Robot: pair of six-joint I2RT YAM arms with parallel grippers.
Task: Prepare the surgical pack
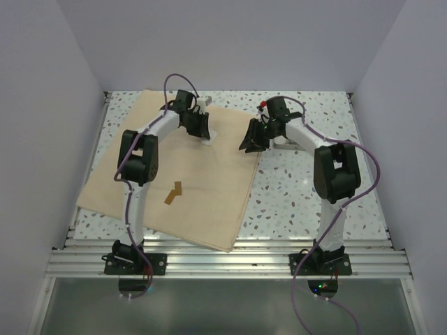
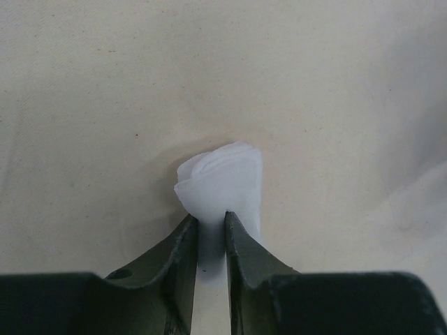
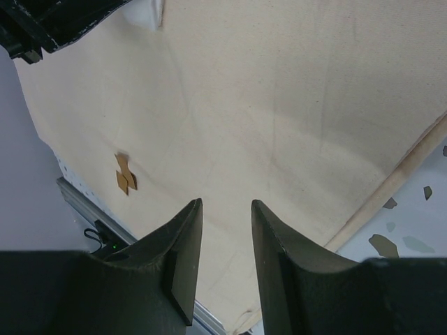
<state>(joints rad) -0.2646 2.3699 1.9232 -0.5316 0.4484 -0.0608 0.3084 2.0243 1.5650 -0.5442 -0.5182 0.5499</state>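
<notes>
The tan fabric sheet [image 1: 188, 174] lies flat on the left half of the table. My left gripper [image 1: 200, 129] is over its far part and is shut on folded white gauze [image 2: 225, 178], which bunches up in front of the fingertips and rests on the sheet [image 2: 105, 105]. My right gripper [image 1: 253, 139] hovers at the sheet's right edge, open and empty, with the sheet [image 3: 279, 105] below its jaws. The gauze also shows in the right wrist view [image 3: 148, 12] under the left gripper [image 3: 63, 17]. No steel instruments are in view.
A small brown tape piece [image 1: 173, 193] lies on the sheet near its front, also in the right wrist view [image 3: 125, 174]. A grey object [image 1: 283, 144] is mostly hidden behind the right arm. Speckled tabletop [image 1: 300, 188] lies to the right. White walls enclose the table.
</notes>
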